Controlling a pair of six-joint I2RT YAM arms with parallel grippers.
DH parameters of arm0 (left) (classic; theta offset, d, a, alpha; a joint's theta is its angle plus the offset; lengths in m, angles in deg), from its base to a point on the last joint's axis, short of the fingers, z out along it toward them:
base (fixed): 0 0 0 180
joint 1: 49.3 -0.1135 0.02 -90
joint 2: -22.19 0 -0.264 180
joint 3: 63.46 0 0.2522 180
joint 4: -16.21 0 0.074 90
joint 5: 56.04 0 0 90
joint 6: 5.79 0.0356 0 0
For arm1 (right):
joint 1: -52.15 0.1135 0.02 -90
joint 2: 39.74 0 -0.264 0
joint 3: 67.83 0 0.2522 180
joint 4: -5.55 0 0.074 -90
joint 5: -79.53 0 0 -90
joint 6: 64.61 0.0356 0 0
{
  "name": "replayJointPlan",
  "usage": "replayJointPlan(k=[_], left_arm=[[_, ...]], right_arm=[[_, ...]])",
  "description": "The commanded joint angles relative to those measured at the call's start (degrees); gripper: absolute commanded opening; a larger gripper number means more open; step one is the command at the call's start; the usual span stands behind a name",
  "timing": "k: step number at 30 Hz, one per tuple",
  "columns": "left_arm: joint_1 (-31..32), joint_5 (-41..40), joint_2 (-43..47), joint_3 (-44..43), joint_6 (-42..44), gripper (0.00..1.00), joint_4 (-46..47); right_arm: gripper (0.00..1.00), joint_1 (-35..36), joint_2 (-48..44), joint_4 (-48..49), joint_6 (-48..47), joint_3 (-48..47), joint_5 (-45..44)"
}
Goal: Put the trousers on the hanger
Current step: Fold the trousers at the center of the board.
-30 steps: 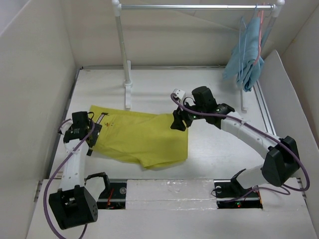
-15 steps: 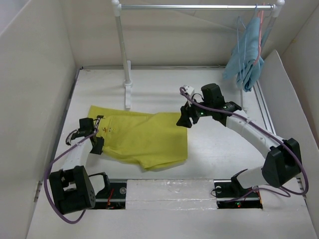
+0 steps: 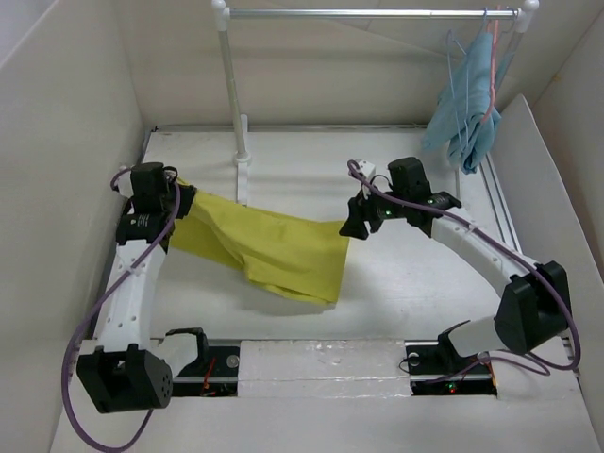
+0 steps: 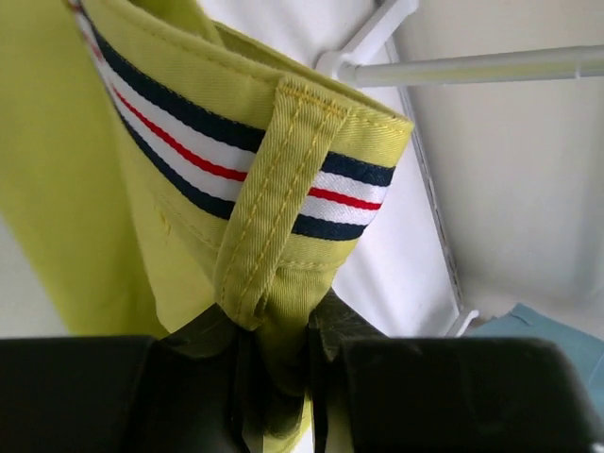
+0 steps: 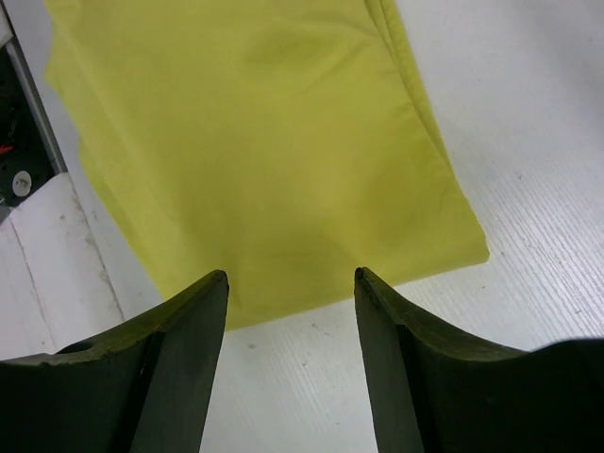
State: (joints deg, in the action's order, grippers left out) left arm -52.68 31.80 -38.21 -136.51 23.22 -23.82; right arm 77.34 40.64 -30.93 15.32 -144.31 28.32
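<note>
Yellow-green trousers (image 3: 274,250) stretched across the middle of the white table (image 3: 311,160), striped waistband (image 4: 236,160) clamped tight in the left claw (image 4: 274,377) at the left, right claw (image 5: 291,302) spread open just above the leg end, pale-blue hanger (image 3: 452,66) on the far-right rail (image 3: 368,13), well apart from both

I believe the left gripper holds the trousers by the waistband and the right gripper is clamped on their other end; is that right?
Not quite. The right gripper is open and is not pinching the trousers, as the right wrist view shows. The left gripper does hold them by the waistband.
</note>
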Motion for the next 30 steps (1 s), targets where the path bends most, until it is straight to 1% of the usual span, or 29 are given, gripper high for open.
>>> replayJointPlan(k=[1,3,4,5,6,7,8,9,10,11,12,13,14,15,16,17,18,19,21,22,23,24,25,26,27,28,29,30], left_arm=[[-0.14,-1.87,-2.09,-1.19,8.85,0.0,8.23],[-0.14,-5.47,-1.05,1.18,11.67,0.0,11.04],[-0.14,-8.19,-0.25,7.02,13.6,0.0,16.36],[-3.71,-7.26,0.89,11.17,14.23,0.0,19.9],[-5.83,-5.25,2.55,18.61,14.93,0.0,25.68],[-7.77,-3.49,2.83,21.55,13.11,0.02,28.52],[-9.87,-2.86,2.49,23.84,11.79,0.11,29.16],[-14.33,-2.33,1.44,25.61,10.99,0.16,30.38],[-16.38,-1.98,0.64,28.15,9.94,0.27,30.39],[-18.31,-2.24,-0.32,28.7,8.97,0.32,29.35],[-21.73,-2.33,-2.07,28.7,8.18,0.37,26.64],[-23.06,-3.11,-2.87,27.83,7.91,0.45,24.7],[-23.86,-3.9,-3.58,27.13,7.91,0.65,24.07],[-24.39,-4.78,-4.8,26.07,8.43,0.74,22.58],[-24.92,-5.23,-5.42,23.54,9.13,0.8,21.44],[-25.45,-4.97,-6.91,20.73,10.88,0.89,18.82],[-25.45,-4.27,-6.92,19.05,10.89,0.9,18.79],[-25.45,-3.57,-6.84,17.47,11.68,0.93,17.92],[-25.45,-2.07,-4.39,13.78,14.39,0.94,17.73],[-22.75,-2.24,-3.16,12.54,15.37,0.94,17.82],[-21.16,-2.68,-2.88,10.44,16.59,0.93,17.13],[-18.8,-3.2,-3.14,7.29,19.22,0.91,15.99],[-15.99,-3.03,-3.32,6.82,20.46,0.85,16.5],[-10.04,-2.68,-3.49,6.82,21.08,0.82,17.03],[-7.02,-1.55,-3.84,7.95,21.0,0.79,18.25],[-4.04,-0.49,-4.46,8.74,20.65,0.73,19.31],[1.13,0.65,-5.42,9.62,20.3,0.71,20.1],[3.18,1.88,-7.95,10.93,19.78,0.71,21.24]], right_arm=[[0.61,-0.49,0.74,1.71,-0.04,-0.83,0.68],[0.61,-0.49,1.44,1.45,-0.22,-1.09,0.07],[0.61,-0.49,1.8,1.54,-0.31,-1.09,-0.2],[0.62,-0.49,2.41,1.63,-0.22,-1.09,-0.2],[0.61,-0.49,2.76,1.8,-0.22,-0.83,-0.55],[0.61,-0.49,3.11,1.54,-0.74,-0.91,-1.34],[0.62,-0.49,3.64,0.93,-1.01,-1.09,-1.6],[0.62,-0.49,3.82,0.4,-1.27,-1.18,-1.78],[0.63,-0.49,4.08,0.31,-1.27,-1.18,-2.48],[0.63,-0.49,4.08,-0.21,-1.36,-1.35,-3.1],[0.65,-0.49,4.26,-1.7,-1.53,-1.61,-3.62],[0.69,-1.01,4.35,-2.32,-1.71,-1.53,-4.59],[0.71,-1.02,4.26,-2.76,-1.71,-1.09,-5.2],[0.73,-1.02,4.43,-3.29,-1.54,-0.74,-5.56],[0.75,-1.02,4.35,-3.3,-0.67,0.74,-6.69],[0.78,-1.02,4.52,-2.16,0.65,2.84,-7.58],[0.78,-1.02,4.78,-2.15,0.66,2.86,-7.58],[0.79,-1.02,5.22,-1.2,2.49,5.48,-6.19],[0.79,-1.55,6.71,3.9,4.78,8.21,-2.24],[0.8,-1.03,8.46,5.13,6.79,9.1,0.74],[0.8,-0.41,9.26,6.97,7.51,10.32,1.72],[0.8,0.29,9.62,7.86,8.21,11.12,2.08],[0.8,2.04,9.62,8.82,9.79,11.74,1.65],[0.8,2.84,9.62,10.83,9.98,13.05,1.73],[0.79,3.54,9.8,11.99,12.33,13.76,2.43],[0.79,4.77,10.14,13.13,14.35,14.2,3.74],[0.79,4.78,10.84,15.14,15.15,14.64,4.45],[0.79,5.65,11.29,15.68,15.68,15.43,4.89]])
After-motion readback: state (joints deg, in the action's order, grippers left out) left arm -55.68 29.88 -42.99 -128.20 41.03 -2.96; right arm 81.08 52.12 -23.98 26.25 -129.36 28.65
